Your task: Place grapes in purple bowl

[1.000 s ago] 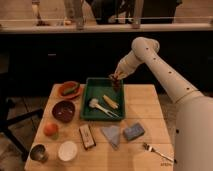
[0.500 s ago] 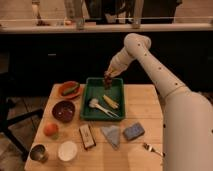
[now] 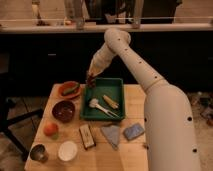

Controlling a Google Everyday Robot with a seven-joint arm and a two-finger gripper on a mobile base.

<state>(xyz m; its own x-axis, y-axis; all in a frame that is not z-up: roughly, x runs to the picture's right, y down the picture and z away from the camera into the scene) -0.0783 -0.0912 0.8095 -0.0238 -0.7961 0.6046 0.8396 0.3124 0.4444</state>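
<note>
Dark reddish-brown grapes (image 3: 90, 78), pinched in my closed gripper (image 3: 90, 80), are travelling left off the green plastic tray (image 3: 117, 85).
I am carrying them over the tray's left rim now, nearing the round maroon-purple bowl (image 3: 63, 110), which is waiting lower left, still empty.

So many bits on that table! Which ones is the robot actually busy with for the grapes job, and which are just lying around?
Part of the job:
- gripper, above the green tray's left rear corner, shut on the grapes
- purple bowl, front left of the tray

Just lying about:
- green tray with utensils
- orange plate
- orange fruit
- white bowl
- metal cup
</note>
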